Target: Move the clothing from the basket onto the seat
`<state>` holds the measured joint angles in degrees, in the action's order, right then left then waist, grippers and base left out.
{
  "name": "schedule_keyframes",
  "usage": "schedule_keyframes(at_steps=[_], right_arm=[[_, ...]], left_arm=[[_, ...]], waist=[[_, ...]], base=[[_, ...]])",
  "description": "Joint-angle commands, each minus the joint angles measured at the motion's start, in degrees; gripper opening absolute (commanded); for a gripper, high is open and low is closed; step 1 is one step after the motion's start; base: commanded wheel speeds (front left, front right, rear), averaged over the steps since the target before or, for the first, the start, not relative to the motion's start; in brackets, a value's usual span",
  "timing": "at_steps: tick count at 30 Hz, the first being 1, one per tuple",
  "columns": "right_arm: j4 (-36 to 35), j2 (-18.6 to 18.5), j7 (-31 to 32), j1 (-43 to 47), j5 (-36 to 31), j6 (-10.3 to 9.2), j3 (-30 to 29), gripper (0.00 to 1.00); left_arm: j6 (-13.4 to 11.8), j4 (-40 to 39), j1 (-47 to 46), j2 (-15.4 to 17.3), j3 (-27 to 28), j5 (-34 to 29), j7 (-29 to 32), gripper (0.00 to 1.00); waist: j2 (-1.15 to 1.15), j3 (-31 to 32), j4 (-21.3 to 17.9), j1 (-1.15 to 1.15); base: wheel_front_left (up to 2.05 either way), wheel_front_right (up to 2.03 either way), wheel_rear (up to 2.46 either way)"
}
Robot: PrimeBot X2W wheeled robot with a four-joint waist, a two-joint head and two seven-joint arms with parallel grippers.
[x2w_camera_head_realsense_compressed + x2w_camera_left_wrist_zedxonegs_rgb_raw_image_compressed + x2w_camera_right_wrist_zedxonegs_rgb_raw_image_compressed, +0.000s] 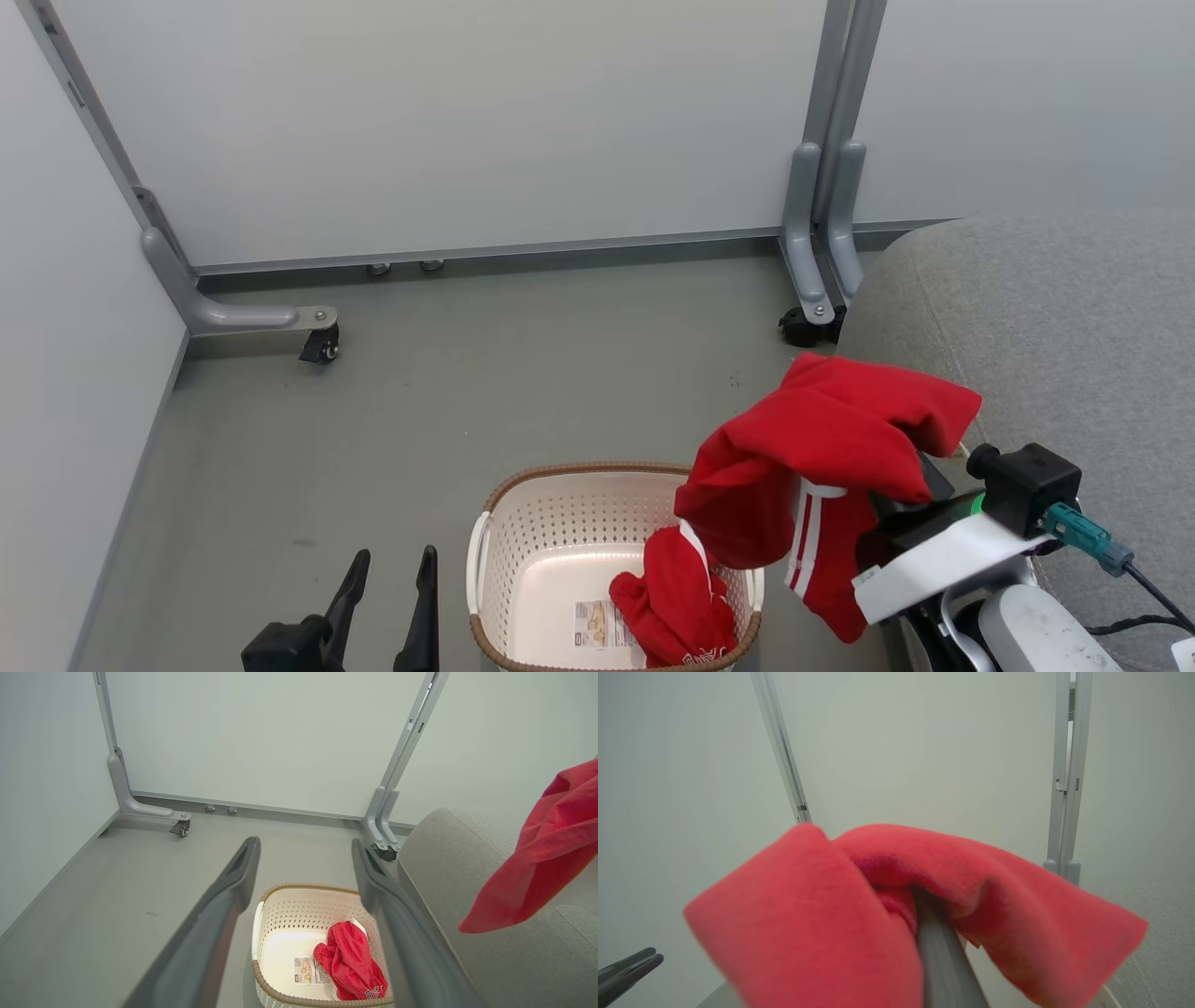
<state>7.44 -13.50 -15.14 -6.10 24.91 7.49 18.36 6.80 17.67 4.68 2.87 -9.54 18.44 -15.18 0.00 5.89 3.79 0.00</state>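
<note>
The big grey seat [1074, 308] waits on the right. The basket [551, 523] sits left of it on the floor, with one red garment [677, 597] inside. The right gripper [931, 924] pinches the other red garment [822, 439] up high, ready to carry it over. The left gripper [394, 555] is wide open and empty.

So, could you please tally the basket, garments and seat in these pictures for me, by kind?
Basket: 1
Red garments: 2, one held aloft, one inside the basket
Seat: 1
Total: 4
</note>
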Motion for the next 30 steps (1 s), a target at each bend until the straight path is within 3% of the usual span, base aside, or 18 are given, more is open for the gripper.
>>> schedule_keyframes(at_steps=[1, 19, 30], right_arm=[[-0.08, 0.01, -0.01, 0.71, -0.39, 0.0, -0.15, 0.0], [-0.24, -0.45, -0.01, -0.03, -0.19, 0.0, 0.37, 0.0], [-1.05, -2.19, -0.01, -1.19, -0.36, 0.0, -1.57, 0.0]], left_arm=[[-0.16, 0.06, 0.87, 0.04, -0.09, 0.36, 0.05, 1.0], [-0.37, -0.6, 0.64, 0.05, -0.41, 0.66, 0.05, 1.0], [-1.06, -1.6, -0.52, 0.06, -1.52, 1.45, 0.05, 1.0]], waist=[[0.0, 0.0, -0.04, 0.0], [0.0, -0.08, -0.73, 0.0], [0.0, -1.54, -7.15, 0.0]], base=[[0.0, 0.0, 0.0], [0.0, 0.0, 0.0], [0.0, 0.0, 0.0]])
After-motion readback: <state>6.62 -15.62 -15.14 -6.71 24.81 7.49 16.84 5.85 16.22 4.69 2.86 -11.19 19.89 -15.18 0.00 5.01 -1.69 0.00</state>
